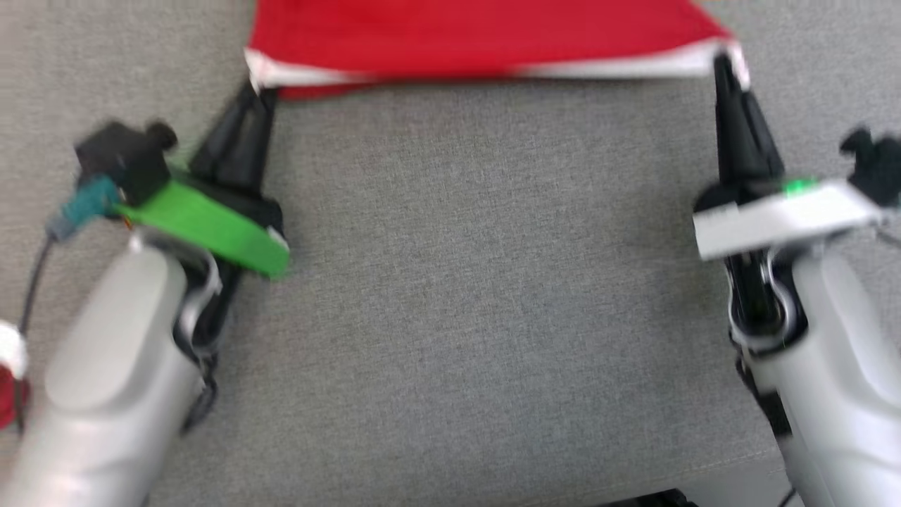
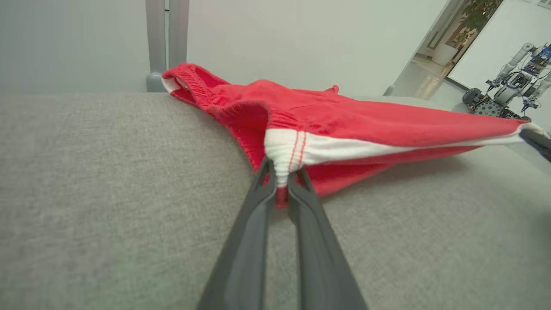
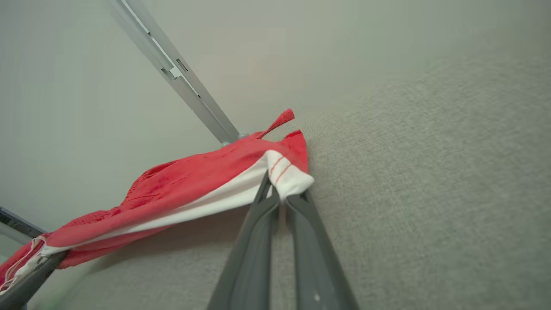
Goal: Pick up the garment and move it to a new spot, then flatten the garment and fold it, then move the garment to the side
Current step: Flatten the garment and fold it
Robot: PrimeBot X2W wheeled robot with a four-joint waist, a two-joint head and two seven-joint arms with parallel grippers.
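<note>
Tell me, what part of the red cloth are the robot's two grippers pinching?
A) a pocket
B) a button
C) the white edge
C: the left gripper and right gripper each pinch the white edge of the red cloth.

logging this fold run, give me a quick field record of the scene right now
garment: red garment with a white hem band
left hand: shut on one corner of the white hem band
right hand: shut on the other corner
hem state: stretched taut between the hands, near edge raised, far part resting on the surface
surface: grey fabric surface
background: another robot near a doorway
</note>
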